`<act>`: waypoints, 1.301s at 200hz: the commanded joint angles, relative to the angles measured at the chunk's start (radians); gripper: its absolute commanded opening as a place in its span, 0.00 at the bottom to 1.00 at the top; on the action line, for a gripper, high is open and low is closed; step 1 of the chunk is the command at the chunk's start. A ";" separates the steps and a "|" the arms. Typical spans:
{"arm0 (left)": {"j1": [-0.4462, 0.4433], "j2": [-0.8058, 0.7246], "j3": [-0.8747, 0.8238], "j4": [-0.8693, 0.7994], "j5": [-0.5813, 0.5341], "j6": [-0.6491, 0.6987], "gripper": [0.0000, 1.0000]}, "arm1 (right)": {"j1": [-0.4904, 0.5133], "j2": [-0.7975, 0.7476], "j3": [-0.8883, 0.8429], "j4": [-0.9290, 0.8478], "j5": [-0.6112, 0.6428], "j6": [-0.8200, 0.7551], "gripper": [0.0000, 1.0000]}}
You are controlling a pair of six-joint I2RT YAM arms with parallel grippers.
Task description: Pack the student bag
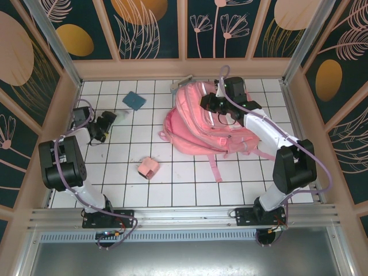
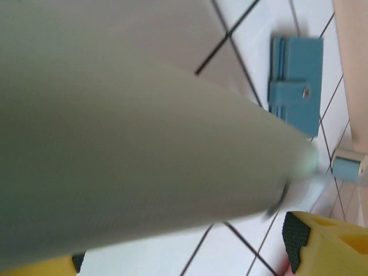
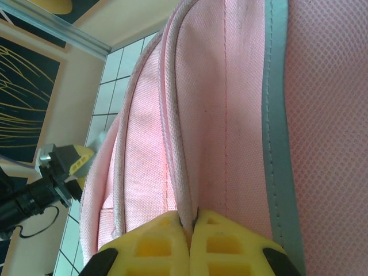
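Top cam first: the bag (image 1: 198, 129) is lying flat on the tiled surface (image 1: 190, 178), right of centre and toward the back wall, with its straps trailing out toward me. My right claw (image 1: 203, 103) is down on the bag's upper part. My left claw (image 1: 113, 119) is way over on the left side, well apart from the bag, with a pale thing (image 1: 123, 115) right at its tips. There's a blue wallet (image 1: 134, 100) just behind that, and a little pink box (image 1: 149, 168) sits by itself near the middle.

Left wrist cam: the pale thing (image 2: 132, 149) is a huge blur across the shot. The left claw (image 2: 184, 250) is spread wide, with one yellow finger (image 2: 322, 241) clear of it and bare tile showing between them, so it's not clamped on anything as far as I can see. The wallet (image 2: 296, 86) lies shut on the surface (image 2: 259, 34) beyond, with a small blue roll (image 2: 348, 167) near it.

Right wrist cam: the right claw (image 3: 192, 227) is pinched tight on a piped seam of the bag (image 3: 224, 103), fingers (image 3: 155, 241) pressed together on the fabric. A grey strip (image 3: 276, 115) runs along just beside the seam.
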 commanded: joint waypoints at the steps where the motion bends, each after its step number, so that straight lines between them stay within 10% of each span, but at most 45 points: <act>1: -0.038 -0.072 -0.011 0.010 0.063 -0.072 0.89 | 0.021 0.019 0.006 0.066 -0.042 0.011 0.00; 153: -0.035 0.117 0.384 -0.313 -0.244 0.328 0.91 | 0.027 -0.012 -0.021 0.054 -0.024 0.004 0.00; 260: -0.066 0.052 0.101 -0.152 -0.090 0.094 0.88 | 0.028 -0.022 -0.035 0.055 -0.015 0.004 0.00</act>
